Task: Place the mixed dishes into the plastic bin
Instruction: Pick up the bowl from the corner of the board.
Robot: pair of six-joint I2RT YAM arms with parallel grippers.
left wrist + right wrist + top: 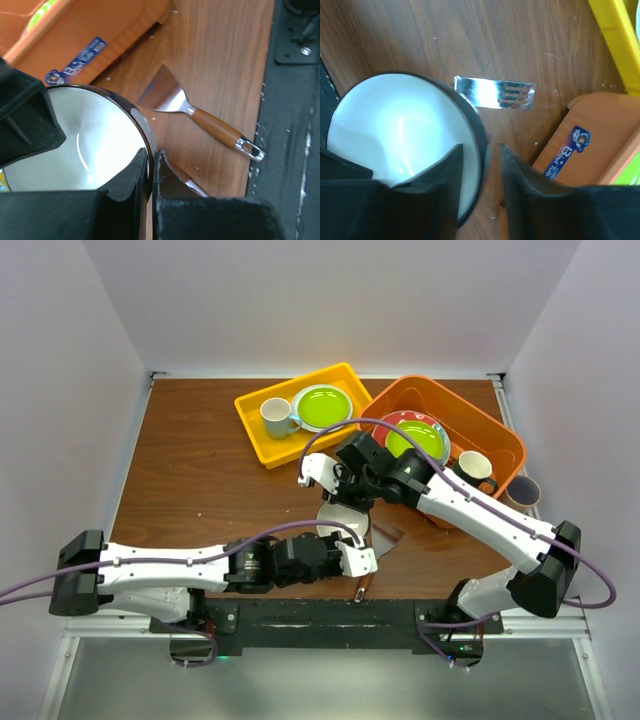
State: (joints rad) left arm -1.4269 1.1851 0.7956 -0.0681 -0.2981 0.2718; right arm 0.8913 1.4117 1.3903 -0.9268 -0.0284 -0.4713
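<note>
A round bowl with a white inside and a dark rim (343, 523) is held over the table's near middle. My left gripper (355, 552) is shut on its near rim, as the left wrist view shows: the jaws (152, 165) pinch the bowl (85, 145). My right gripper (330, 495) is open; in the right wrist view its jaws (482, 155) straddle the bowl's rim (395, 130) with a gap. The orange plastic bin (497, 436) stands at the right, holding a red-rimmed plate under a lime green plate (415, 436) and a dark mug (475, 468).
A yellow tray (262, 435) at the back holds a white mug (276, 416) and a lime green plate (322, 406). A solid spatula (172, 95) and a slotted spatula (495, 93) lie on the table under the bowl. A dark cup (523, 492) stands right of the bin.
</note>
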